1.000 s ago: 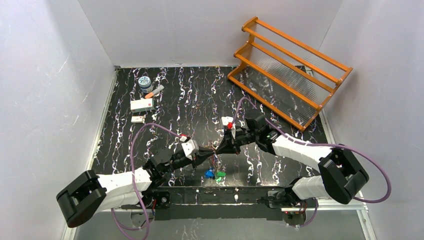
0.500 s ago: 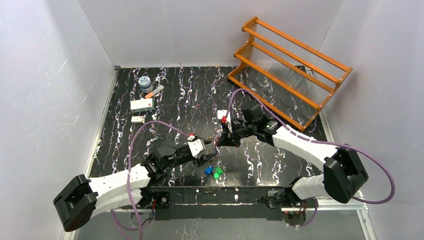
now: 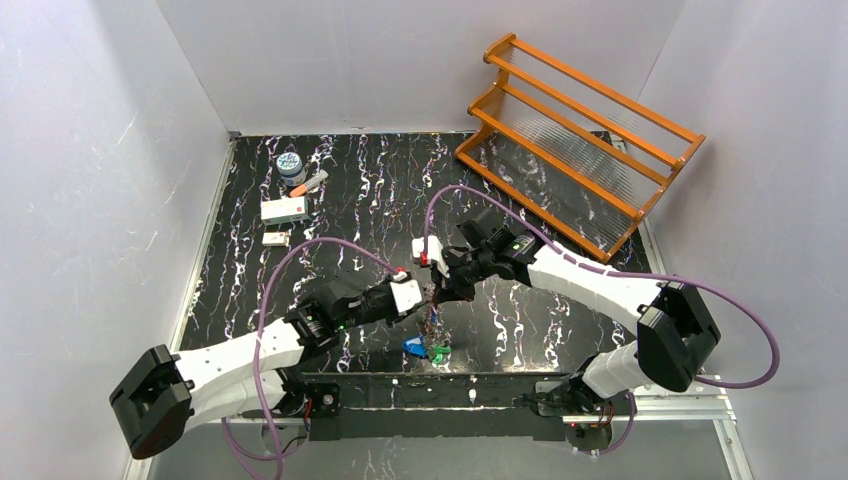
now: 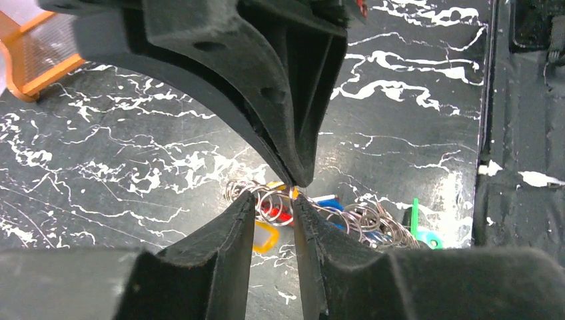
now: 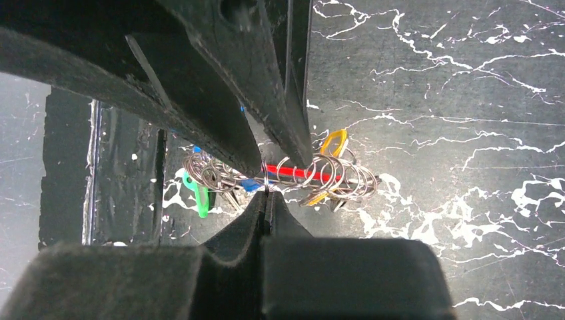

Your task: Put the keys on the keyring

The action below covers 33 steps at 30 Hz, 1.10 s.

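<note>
A silvery wire keyring bunched with red, yellow, blue and green plastic tags hangs at the near middle of the black marbled bench. The right arm's fingers are clenched on one loop. Just beside them, the left arm's fingers are slightly parted, with loops showing in the gap.

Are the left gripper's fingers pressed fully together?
No, the left wrist view shows a clear gap between the fingers of the left gripper.
</note>
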Available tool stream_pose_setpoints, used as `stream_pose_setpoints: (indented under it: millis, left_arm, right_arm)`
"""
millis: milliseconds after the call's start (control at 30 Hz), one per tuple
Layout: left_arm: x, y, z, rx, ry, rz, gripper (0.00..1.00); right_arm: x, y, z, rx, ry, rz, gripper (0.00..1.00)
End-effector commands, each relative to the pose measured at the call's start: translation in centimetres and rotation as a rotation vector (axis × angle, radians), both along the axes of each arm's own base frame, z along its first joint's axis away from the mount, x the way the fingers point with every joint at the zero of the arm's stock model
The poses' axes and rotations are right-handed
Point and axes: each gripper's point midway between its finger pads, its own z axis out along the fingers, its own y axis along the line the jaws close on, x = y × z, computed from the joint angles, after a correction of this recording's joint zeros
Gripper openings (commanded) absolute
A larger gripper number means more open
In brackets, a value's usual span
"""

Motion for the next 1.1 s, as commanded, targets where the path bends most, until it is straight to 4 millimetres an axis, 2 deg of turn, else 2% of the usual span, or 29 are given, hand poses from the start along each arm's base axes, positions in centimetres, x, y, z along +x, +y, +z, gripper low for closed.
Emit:
stream_pose_setpoints:
  millis: [0, 133, 300, 400, 533, 633, 733, 833, 967, 1067]
  left_arm:
    - [-0.3, -0.8, 0.3, 0.016, 0.000, -0.050, 0.26]
    - [-0.5, -1.1, 0.2, 0.012, 0.009, -0.062, 0.25]
    - [-0.4, -1.4, -0.2, 0.015, 0.024, -0.064, 0.13]
    - [-0.3, -1.6, 0.1, -0.006, 0.032, -0.060, 0.01]
    - [-0.2, -1.4, 1.0, -0.085, 0.042, -0.018, 0.00]
    - [0.1, -0.8, 1.6, -0.175, 0.055, 0.048, 0.00]
    - [0.3, -0.3, 2.8, -0.288, 0.061, 0.092, 0.00]
    - [0.1, -0.1, 3.3, -0.364, 0.086, 0.107, 0.00]
    - [-0.2, 0.2, 4.3, -0.464, 0.094, 0.109, 0.00]
    - [-0.3, 0.6, 4.8, -0.525, 0.093, 0.121, 0.00]
  right_arm:
    - [0.7, 1.2, 2.5, 0.061, -0.047, 0.021, 0.01]
    - [0.7, 1.2, 2.7, 0.066, -0.048, 0.024, 0.01]
    - [0.5, 1.3, 2.7, 0.072, -0.044, 0.031, 0.01]
    - [0.8, 1.5, 2.8, 0.080, -0.042, 0.006, 0.01]
    - [1.9, 1.4, 2.7, 0.086, -0.040, -0.072, 0.02]
    - [2.6, 1.1, 3.4, 0.147, -0.019, -0.124, 0.13]
    - [3.0, 0.9, 4.4, 0.237, -0.031, -0.155, 0.29]
    - [2.5, 0.7, 5.4, 0.327, -0.038, -0.139, 0.40]
    - [1.8, 0.4, 6.1, 0.402, -0.040, -0.118, 0.41]
    - [1.9, 0.0, 5.9, 0.417, -0.009, -0.137, 0.37]
